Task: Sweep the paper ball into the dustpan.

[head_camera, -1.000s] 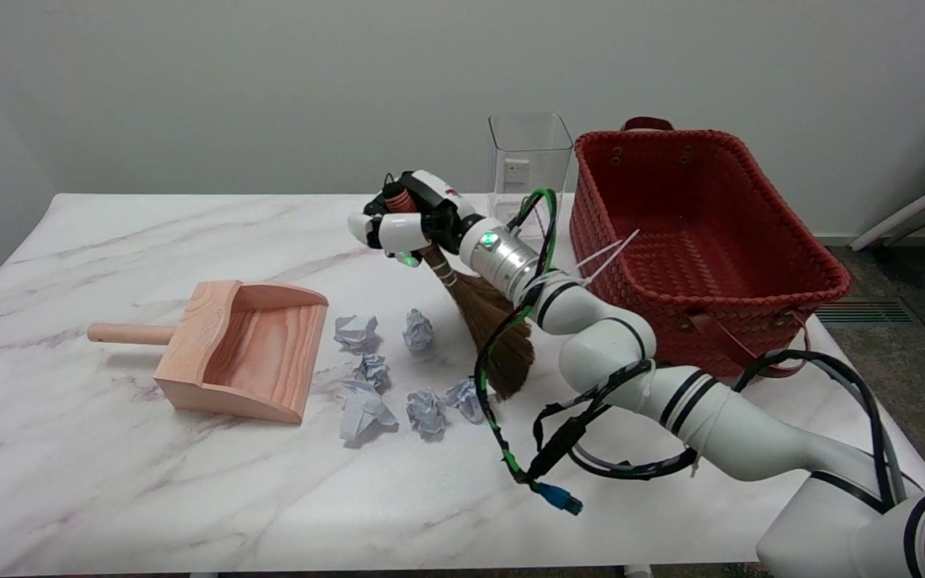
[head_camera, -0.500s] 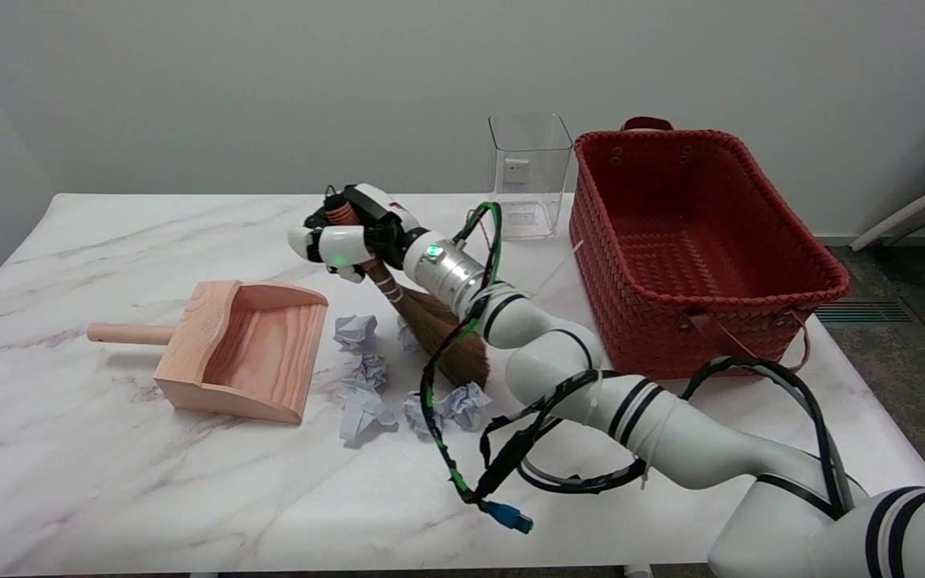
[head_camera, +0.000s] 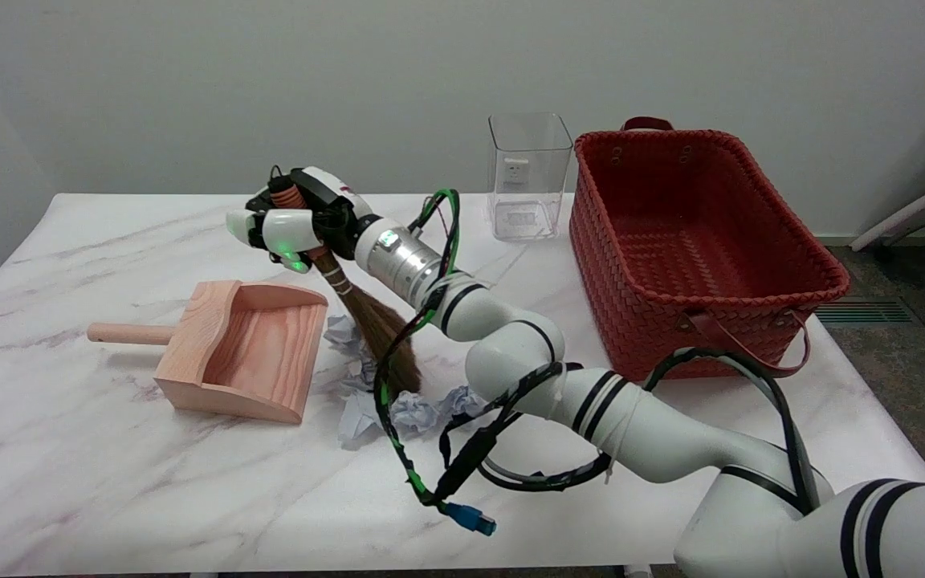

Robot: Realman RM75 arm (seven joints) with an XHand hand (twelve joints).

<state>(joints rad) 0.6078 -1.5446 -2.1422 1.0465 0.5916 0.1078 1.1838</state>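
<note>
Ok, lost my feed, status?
Right hand grips brown straw broom. Crumpled paper balls bunched beside wooden dustpan, none inside. Nothing blocking.

A single head view — set above the near edge of the marble surface point(head_camera: 109, 482), looking down and across it toward the pale back wall point(head_camera: 270, 80). My right arm point(head_camera: 631, 433) enters from the lower right, close to the lens — the far edge sits mid-frame.
</note>
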